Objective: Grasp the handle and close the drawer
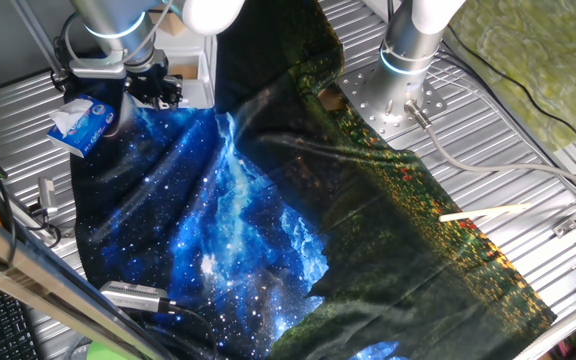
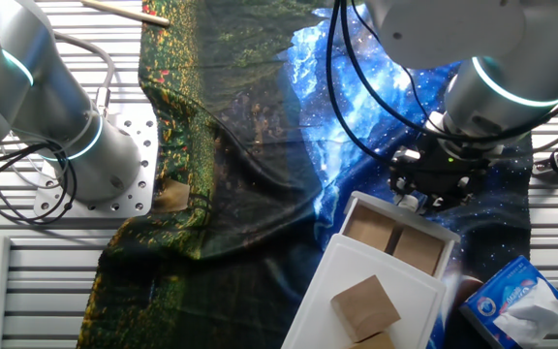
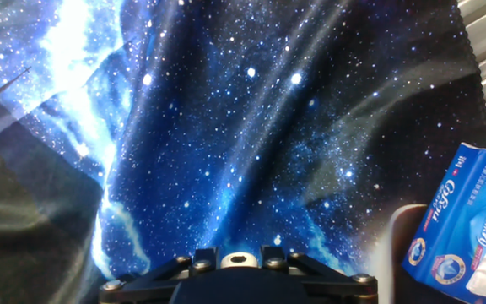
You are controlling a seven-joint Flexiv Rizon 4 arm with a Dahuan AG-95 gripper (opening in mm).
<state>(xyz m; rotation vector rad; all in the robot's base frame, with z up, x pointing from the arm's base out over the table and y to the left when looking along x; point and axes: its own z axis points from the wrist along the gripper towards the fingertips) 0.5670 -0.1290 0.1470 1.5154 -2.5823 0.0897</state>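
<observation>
One gripper (image 2: 422, 197) hangs at the front end of the drawer (image 2: 381, 281), right where the handle should be. In the other fixed view its black head sits just past the drawer's white front wall, low over the starry blue cloth (image 2: 356, 87). In the hand view a small pale round thing (image 3: 240, 261) shows between the black finger mounts at the bottom edge; I judge that to be the handle, though it is too small to be sure. Whether the fingers are spread or clamped on it, I cannot tell from any view.

The drawer lies at the near right of the other fixed view, pulled out, with its tan compartments and brown blocks (image 2: 364, 302) in plain sight. Its long axis runs from the near edge up and to the right, and its front points toward the gripper. The tissue packet (image 2: 511, 301) rests just to the right of it, apart from the gripper.

The step in hand looks like the grasp itself, or the moment just after. The next move calls for a firm pinch on the knob, then a straight push along the drawer's long axis, back toward its housing, without sideways drift that could jam it.
</observation>
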